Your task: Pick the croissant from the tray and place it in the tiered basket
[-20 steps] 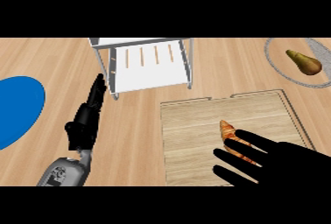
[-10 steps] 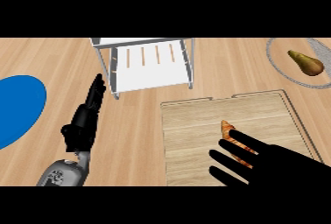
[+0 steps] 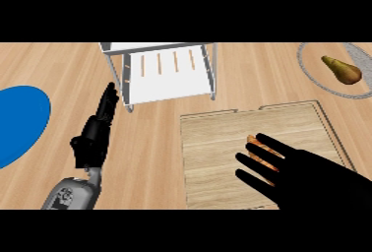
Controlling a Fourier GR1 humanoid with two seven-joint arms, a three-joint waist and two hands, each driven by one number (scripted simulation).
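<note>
Two black hands are showing over a light wooden table (image 3: 58,64), seen from steeply above. The right hand (image 3: 305,172) is lying over the wooden tray (image 3: 218,142) near the table's near right corner, its fingers (image 3: 256,165) spread and straight, pointing toward the table's far left. The croissant (image 3: 256,147), orange-brown, is sitting on the tray under those fingers; only a narrow strip of it is peeking out between and just beyond them, so most of it is hidden. The fingers are lying over the croissant and are not curling round it, as far as can be seen.

The left hand (image 3: 94,135) is resting near the table's near left side, seen edge-on, its fingers straight and held together, pointing toward the far edge. Its grey forearm (image 3: 73,193) is coming in from the near edge.

The tiered basket (image 3: 170,74), white with a metal frame, is standing at the middle of the table's far edge, just beyond the tray's far left corner. A blue plate (image 3: 18,120) is lying at the left edge, partly cut off. A grey plate (image 3: 316,74) is sitting at the far right corner, carrying a brown-green pear (image 3: 341,70).
</note>
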